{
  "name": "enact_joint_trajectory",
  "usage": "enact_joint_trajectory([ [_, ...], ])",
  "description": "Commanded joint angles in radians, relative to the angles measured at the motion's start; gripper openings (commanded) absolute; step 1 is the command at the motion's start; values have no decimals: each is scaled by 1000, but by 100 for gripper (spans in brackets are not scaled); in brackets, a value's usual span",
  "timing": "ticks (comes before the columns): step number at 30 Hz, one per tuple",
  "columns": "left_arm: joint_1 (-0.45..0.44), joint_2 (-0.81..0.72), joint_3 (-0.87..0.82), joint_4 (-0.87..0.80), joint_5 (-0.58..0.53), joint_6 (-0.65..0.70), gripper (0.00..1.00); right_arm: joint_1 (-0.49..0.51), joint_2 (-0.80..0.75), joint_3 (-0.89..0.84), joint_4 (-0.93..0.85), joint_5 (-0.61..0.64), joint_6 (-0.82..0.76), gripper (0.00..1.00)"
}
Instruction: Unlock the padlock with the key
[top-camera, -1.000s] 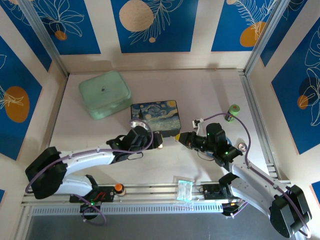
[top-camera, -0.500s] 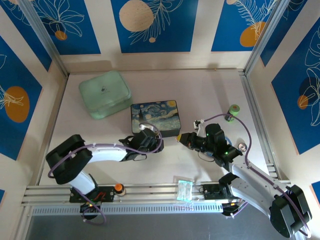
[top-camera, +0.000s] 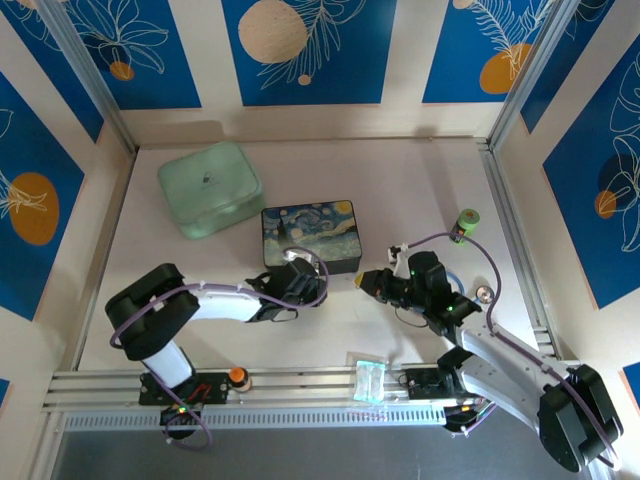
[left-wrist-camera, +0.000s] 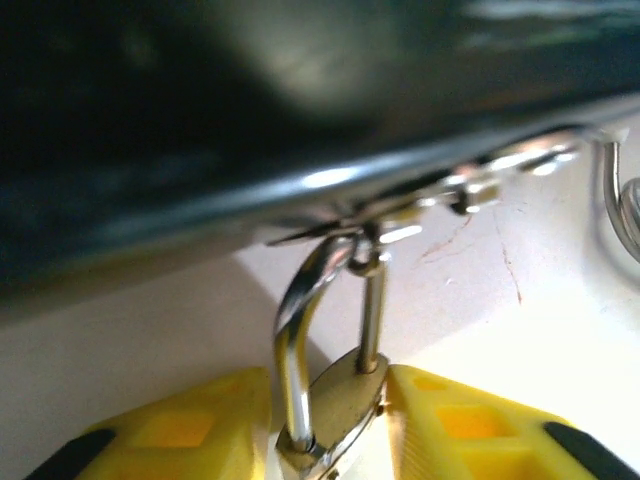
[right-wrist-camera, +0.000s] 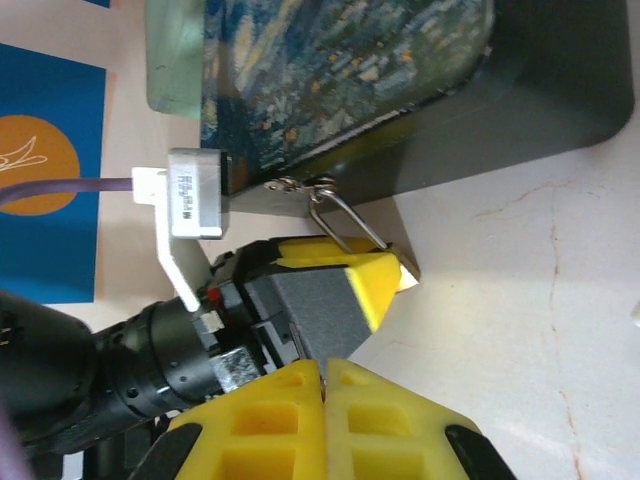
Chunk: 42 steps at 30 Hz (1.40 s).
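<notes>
The small brass padlock (left-wrist-camera: 347, 392) hangs by its silver shackle (left-wrist-camera: 292, 340) from the clasp of the starry-night box (top-camera: 310, 234). My left gripper (left-wrist-camera: 328, 425) is closing on the padlock body, a yellow finger on each side. In the right wrist view the padlock (right-wrist-camera: 408, 271) peeks out past the left gripper's fingers (right-wrist-camera: 340, 285). My right gripper (right-wrist-camera: 324, 372) sits just right of it, its pads pressed together on the key (right-wrist-camera: 298, 342), of which a thin silvery sliver sticks out. From above, the left gripper (top-camera: 318, 286) and right gripper (top-camera: 362, 281) nearly meet at the box's front edge.
A pale green lidded box (top-camera: 208, 187) lies at the back left. A green roll (top-camera: 466, 222) stands to the right, near the purple cable. A small clear bag (top-camera: 368, 378) rests on the front rail.
The left arm has swung its elbow rightward and folded closer behind the gripper, which stays at the box's front. The right gripper has edged slightly toward me.
</notes>
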Motion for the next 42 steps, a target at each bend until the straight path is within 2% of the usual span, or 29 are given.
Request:
enact_joint_trajectory([
  [1, -9, 2, 15, 10, -8, -11, 31, 9, 23, -27, 42, 23, 14, 0],
  [6, -9, -19, -4, 52, -18, -37, 20, 31, 24, -38, 39, 66, 45, 0],
  [8, -9, -20, -12, 82, -15, -64, 18, 41, 26, -55, 45, 91, 78, 0],
  [12, -9, -31, -30, 112, -35, -192, 15, 59, 37, -96, 89, 119, 185, 0],
  [16, -9, -52, -83, 227, -54, -338, 14, 78, 82, -95, 113, 108, 272, 0],
  [20, -9, -59, -91, 292, -54, -456, 14, 94, 176, -94, 244, 55, 361, 0],
  [24, -20, -116, -86, 229, -83, -561, 14, 107, 296, -104, 446, 19, 454, 0],
  [28, -18, -129, -102, 262, -89, -618, 14, 118, 367, -80, 515, 9, 465, 0],
  [33, -21, -113, -129, 351, -74, -714, 13, 113, 348, -102, 553, 22, 471, 0],
  [37, -20, -124, -124, 372, -71, -765, 12, 92, 357, -81, 536, -19, 442, 0],
  [42, -20, -165, -133, 384, -102, -804, 11, 45, 423, -96, 674, -85, 458, 0],
])
